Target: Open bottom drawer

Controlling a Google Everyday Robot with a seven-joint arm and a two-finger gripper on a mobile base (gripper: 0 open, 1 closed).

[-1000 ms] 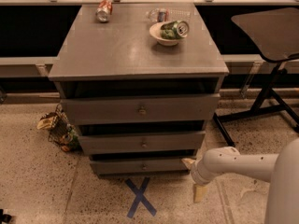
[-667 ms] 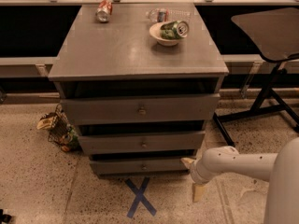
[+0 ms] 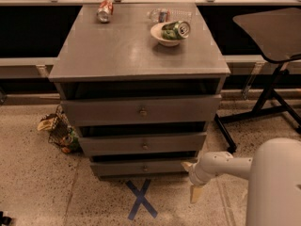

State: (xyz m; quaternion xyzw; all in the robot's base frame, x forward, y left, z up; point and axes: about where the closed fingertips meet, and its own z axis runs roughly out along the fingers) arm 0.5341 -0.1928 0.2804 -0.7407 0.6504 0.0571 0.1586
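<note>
The tool (image 3: 192, 179) is wide open, holding nothing. The knob (image 3: 145, 168) of the bottom drawer (image 3: 117, 167) sits to its left, so it might miss and bump the front.

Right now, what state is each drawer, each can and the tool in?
bottom drawer: not pulled out, knob free.
middle drawer: looks shut.
top drawer: looks shut; dark gap above it.
red can: lying on its side on the cabinet top.
green can: lying on its side in the bowl.
bowl: upright.
tool: open, empty, low beside the bottom drawer's right end.
</note>
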